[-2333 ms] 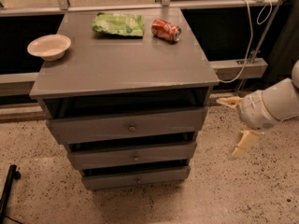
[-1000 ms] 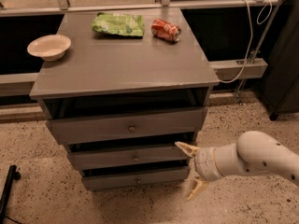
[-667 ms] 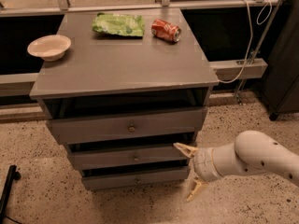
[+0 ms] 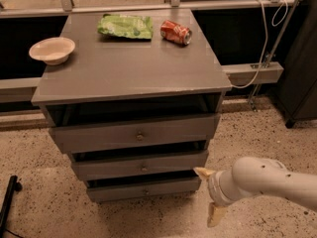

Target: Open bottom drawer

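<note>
The grey cabinet has three drawers. The bottom drawer (image 4: 144,189) is the lowest and slimmest front, with a small round knob (image 4: 145,192). It sits nearly flush, with a dark gap above it. My gripper (image 4: 210,196) is at the end of the white arm, just right of the bottom drawer's right end and low near the floor. Its two tan fingers (image 4: 203,172) are spread apart and hold nothing. It is not touching the knob.
The cabinet top (image 4: 131,63) holds a white bowl (image 4: 51,49), a green chip bag (image 4: 126,26) and a red soda can (image 4: 176,32). The top drawer (image 4: 136,133) and middle drawer (image 4: 142,165) stand above. A black leg (image 4: 8,198) is at the floor's left. White cable (image 4: 260,38) hangs right.
My arm came down from beside the top drawer to floor level by the bottom drawer. Over the last second it has shifted lower. The drawers have not moved.
</note>
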You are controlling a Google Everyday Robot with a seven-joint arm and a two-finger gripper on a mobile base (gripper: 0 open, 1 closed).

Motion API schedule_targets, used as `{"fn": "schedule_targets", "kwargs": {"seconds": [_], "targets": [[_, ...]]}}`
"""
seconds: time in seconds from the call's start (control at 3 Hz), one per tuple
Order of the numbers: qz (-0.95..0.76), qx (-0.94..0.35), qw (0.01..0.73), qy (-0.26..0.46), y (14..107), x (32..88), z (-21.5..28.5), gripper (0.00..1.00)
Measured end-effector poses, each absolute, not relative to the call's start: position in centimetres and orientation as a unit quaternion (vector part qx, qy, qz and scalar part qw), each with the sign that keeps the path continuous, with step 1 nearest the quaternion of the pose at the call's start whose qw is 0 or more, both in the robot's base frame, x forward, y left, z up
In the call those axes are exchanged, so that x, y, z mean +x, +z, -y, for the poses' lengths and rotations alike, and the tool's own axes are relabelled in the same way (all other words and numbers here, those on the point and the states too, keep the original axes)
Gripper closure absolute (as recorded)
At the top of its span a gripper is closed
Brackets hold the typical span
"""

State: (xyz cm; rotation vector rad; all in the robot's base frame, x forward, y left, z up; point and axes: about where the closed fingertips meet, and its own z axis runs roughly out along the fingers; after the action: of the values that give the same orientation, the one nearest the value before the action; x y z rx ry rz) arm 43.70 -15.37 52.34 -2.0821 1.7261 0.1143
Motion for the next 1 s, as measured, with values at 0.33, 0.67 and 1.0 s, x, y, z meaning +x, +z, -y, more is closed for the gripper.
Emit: {"fn": "schedule_targets", "kwargs": {"seconds": [0.33, 0.67, 1.0], "targets": [[-0.650, -0.743, 0.154, 0.043, 46.0, 41.8, 19.1, 0.00], [-0.648, -0.745, 0.154, 0.046, 45.8, 41.8, 19.0, 0.00], [-0.616, -0.766, 0.162, 0.081, 43.5, 41.9, 17.9, 0.00]]}}
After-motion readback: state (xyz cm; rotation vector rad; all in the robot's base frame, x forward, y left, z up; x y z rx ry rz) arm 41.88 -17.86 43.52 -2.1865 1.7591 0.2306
